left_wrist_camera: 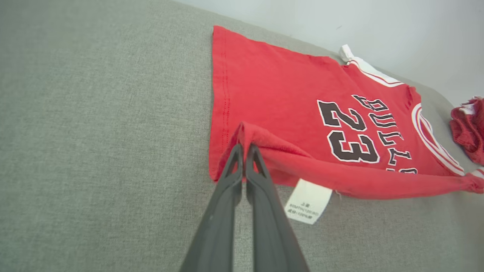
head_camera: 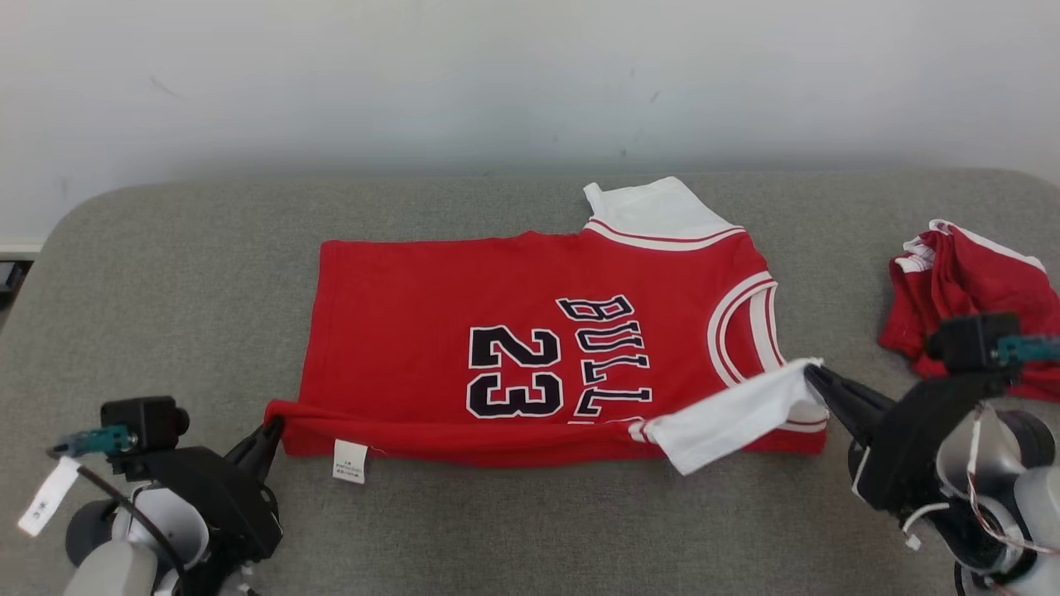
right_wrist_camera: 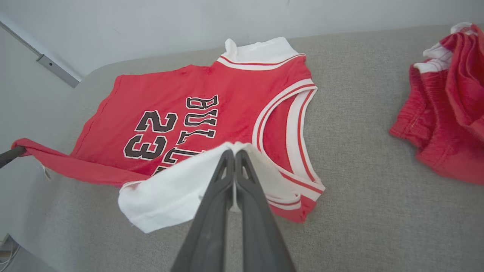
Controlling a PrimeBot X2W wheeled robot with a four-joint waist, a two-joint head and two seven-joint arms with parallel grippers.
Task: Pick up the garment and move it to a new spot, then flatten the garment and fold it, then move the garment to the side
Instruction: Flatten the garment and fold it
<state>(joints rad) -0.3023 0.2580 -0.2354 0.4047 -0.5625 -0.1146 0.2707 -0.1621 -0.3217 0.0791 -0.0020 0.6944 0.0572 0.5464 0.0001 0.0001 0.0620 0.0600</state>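
— Left tool (head_camera: 271,428) pinches the garment (head_camera: 464,306) at its hem corner, right tool (head_camera: 816,372) at the white sleeve (head_camera: 729,422). Why?
— We judge they raise its near edge for folding over; it lies centred on the table (head_camera: 166,273).

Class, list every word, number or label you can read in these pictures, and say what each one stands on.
"23": red jersey, black digits edged white.
"BULL": same jersey, beside the number; the folded edge covers the rest.
Too small to read: white care label on the jersey's lifted edge.
Blurred: white tag by the left arm.
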